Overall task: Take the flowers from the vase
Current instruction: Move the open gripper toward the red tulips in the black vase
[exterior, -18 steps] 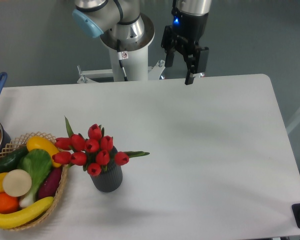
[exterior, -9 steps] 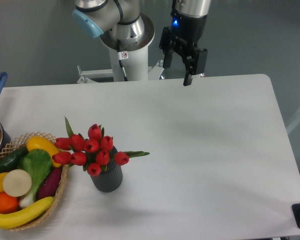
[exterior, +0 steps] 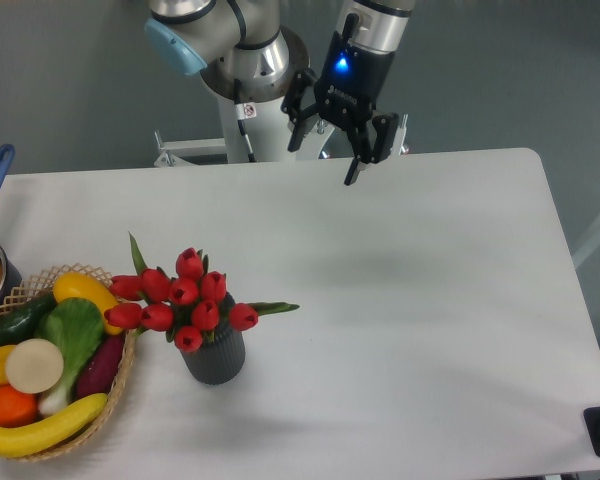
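Flowers stand upright in the vase, at seven o'clock from your tool, which is open and empty.

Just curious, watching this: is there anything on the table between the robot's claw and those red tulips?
No. In the camera view, only bare white table lies between the open gripper and the flowers.

You see a white table with rounded corners filling most of the view. Behind it lies a plain grey-green floor, evenly lit. A white pedestal stands at the table's far edge.
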`<state>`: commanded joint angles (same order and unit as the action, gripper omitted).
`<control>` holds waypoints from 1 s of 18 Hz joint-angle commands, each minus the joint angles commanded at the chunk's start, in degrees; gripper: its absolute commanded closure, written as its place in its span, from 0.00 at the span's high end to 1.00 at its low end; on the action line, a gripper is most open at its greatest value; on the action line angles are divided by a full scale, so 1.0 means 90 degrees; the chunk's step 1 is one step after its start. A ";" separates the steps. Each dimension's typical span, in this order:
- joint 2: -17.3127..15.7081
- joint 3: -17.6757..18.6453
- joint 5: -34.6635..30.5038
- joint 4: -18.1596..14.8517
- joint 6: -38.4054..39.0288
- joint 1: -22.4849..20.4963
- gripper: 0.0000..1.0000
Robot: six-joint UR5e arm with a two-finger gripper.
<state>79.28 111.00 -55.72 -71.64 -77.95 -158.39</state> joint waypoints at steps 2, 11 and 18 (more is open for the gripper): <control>0.0019 0.0312 -0.0001 0.0526 -0.0010 0.0079 1.00; 0.0438 0.0928 0.1188 0.1386 0.0048 0.0421 1.00; 0.1219 0.0919 0.2265 0.2363 0.0078 0.0586 1.00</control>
<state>90.25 119.27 -35.33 -50.38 -77.26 -153.11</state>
